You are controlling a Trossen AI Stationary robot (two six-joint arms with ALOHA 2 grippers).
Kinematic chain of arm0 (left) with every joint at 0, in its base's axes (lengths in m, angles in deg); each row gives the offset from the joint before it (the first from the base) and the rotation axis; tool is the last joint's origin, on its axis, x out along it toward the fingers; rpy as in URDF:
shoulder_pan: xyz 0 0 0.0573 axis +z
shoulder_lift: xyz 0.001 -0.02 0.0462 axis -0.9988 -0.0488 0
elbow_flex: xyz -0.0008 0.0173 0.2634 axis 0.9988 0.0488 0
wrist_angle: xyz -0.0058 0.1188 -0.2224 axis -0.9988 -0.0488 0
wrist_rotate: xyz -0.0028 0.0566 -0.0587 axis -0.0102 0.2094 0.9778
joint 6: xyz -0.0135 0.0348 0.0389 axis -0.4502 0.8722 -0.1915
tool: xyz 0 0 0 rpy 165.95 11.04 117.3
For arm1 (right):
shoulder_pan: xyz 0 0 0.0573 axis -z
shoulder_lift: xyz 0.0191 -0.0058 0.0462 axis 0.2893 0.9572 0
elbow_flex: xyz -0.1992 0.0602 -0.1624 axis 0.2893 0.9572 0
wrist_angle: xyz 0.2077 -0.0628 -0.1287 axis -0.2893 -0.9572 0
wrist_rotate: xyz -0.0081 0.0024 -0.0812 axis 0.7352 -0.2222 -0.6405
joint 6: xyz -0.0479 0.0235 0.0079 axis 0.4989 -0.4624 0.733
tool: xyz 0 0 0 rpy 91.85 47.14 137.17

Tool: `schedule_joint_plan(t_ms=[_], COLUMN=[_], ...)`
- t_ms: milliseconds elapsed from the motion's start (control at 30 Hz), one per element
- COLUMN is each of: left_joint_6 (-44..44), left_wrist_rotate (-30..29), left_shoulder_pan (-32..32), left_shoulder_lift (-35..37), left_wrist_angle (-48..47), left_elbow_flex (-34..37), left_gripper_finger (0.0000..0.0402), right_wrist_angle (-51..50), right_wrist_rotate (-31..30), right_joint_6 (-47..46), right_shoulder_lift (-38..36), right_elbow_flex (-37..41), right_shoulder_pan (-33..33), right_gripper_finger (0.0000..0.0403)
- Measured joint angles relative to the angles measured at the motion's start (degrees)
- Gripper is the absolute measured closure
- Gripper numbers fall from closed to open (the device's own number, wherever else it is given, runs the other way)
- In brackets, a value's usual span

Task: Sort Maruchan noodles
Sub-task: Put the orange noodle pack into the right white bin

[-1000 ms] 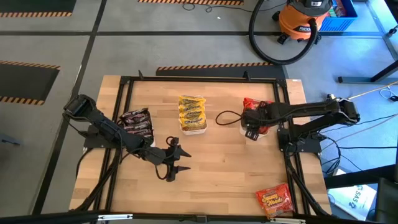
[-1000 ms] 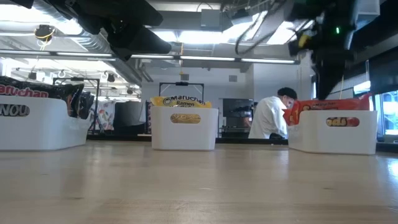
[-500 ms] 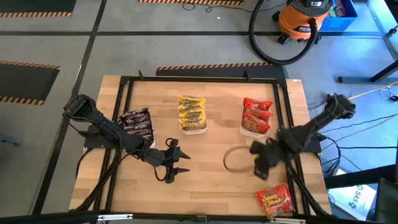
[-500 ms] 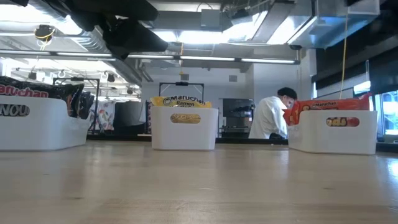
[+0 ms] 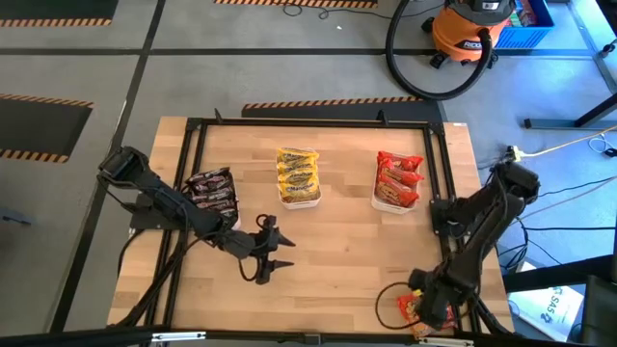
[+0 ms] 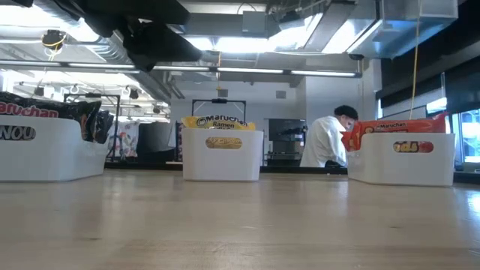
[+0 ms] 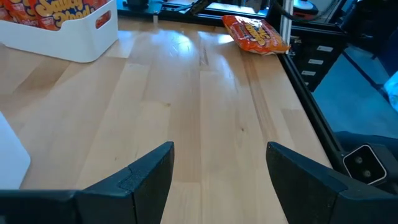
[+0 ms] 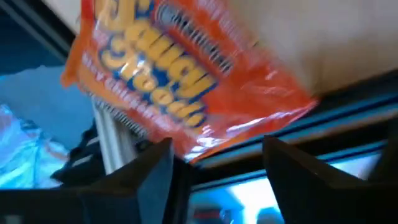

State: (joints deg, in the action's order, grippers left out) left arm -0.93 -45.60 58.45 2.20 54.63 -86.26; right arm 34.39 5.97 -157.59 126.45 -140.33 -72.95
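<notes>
Now your right gripper [image 5: 431, 306] hangs open, empty, above the last red-orange packet [image 5: 420, 310] at the table's near right corner. It's light, crinkly, probably slippery: pinch across its middle. Left gripper [image 5: 271, 258] waits open mid-table.

Two matte black jointed arms: left arm [image 5: 164, 200] at frame left, right arm [image 5: 477, 222] at right, trailing a looped black cable [image 5: 390, 294].

A workshop-like lab: concrete floor with hazard-striped tape [image 5: 48, 22], an orange shop vacuum [image 5: 469, 31], exposed ceiling ducts [image 6: 90, 49].
</notes>
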Motion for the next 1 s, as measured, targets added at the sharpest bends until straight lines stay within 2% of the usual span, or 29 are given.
schedule_joint_plan(t_ms=[333, 433, 533, 767, 900, 1000], left_joint_6=[0.2, 0.98, 1.0, 0.59, 0.59, 0.57], left_wrist_rotate=[-0.22, -1.17, -1.47, -1.49, -1.49, -1.49], left_shoulder_pan=[0.02, 0.09, 0.17, 0.28, 0.28, 0.28], left_shoulder_lift=[0.0, 0.0, 0.0, 0.0, 0.0, 0.0], left_wrist_angle=[0.02, 0.24, 0.37, 0.48, 0.75, 1.89], left_elbow_flex=[0.0, 0.0, 0.0, 0.0, 0.0, 0.0], left_gripper_finger=[0.0153, 0.0153, 0.0153, 0.0153, 0.0153, 0.0153], right_wrist_angle=[11.53, 13.96, 14.17, 15.13, 16.86, 16.4], right_wrist_rotate=[1.26, -0.73, -6.02, -25.13, -28.17, -29.94], right_joint_6=[1.3, 2.12, 0.81, 6.26, 16.84, 21.48], right_shoulder_lift=[8.83, 9.73, 9.88, 10.03, 9.76, 7.7], right_elbow_flex=[-0.07, -0.11, -0.18, -0.04, -0.21, -1.94], right_shoulder_pan=[3.87, 6.67, 10.8, 19.24, 23.1, 24.39], right_gripper_finger=[0.0255, 0.0267, 0.0275, 0.0279, 0.0279, 0.0278])
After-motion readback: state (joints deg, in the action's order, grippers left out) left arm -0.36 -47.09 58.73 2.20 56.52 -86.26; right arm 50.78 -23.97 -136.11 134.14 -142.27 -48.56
